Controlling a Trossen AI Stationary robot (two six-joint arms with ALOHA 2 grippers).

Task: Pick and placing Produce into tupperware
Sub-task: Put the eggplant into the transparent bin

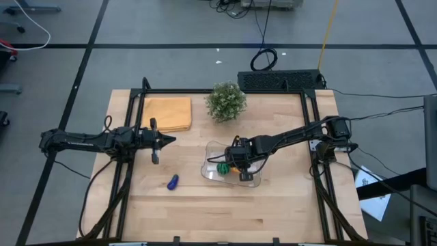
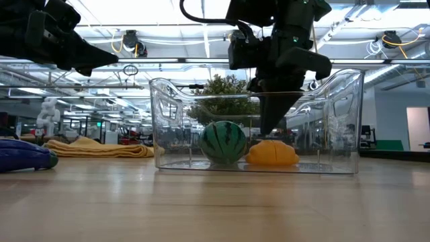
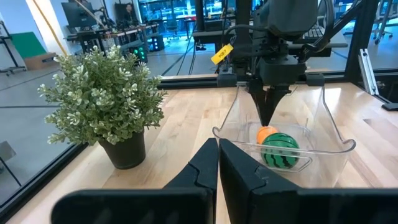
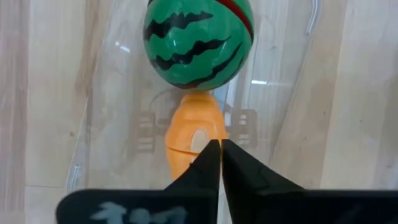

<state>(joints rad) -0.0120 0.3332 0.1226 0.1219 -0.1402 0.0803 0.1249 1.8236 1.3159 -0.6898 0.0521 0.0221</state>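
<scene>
Produce is mostly in place: the green striped ball and the orange piece are lying touching each other inside the tupperware, which is sitting on the table just in front of the potted plant. We are hovering the right claw inside the tupperware directly over the orange piece, fingers pressed together and gripping nothing, so we judge the orange piece delivered and this step closing out.

Only the purple piece is lying outside, on the bare table beside the tupperware, on the side nearer our left arm. Next, we judge, we are needing to lift the right claw clear of the tupperware walls without nudging them, then send a claw to the purple piece, spreading the fingers before descending.

Our left claw is waiting shut and empty beside the tupperware, near the yellow-orange cloth. Nothing is lying between it and the purple piece; the plant and cloth are sitting well away from that path.
</scene>
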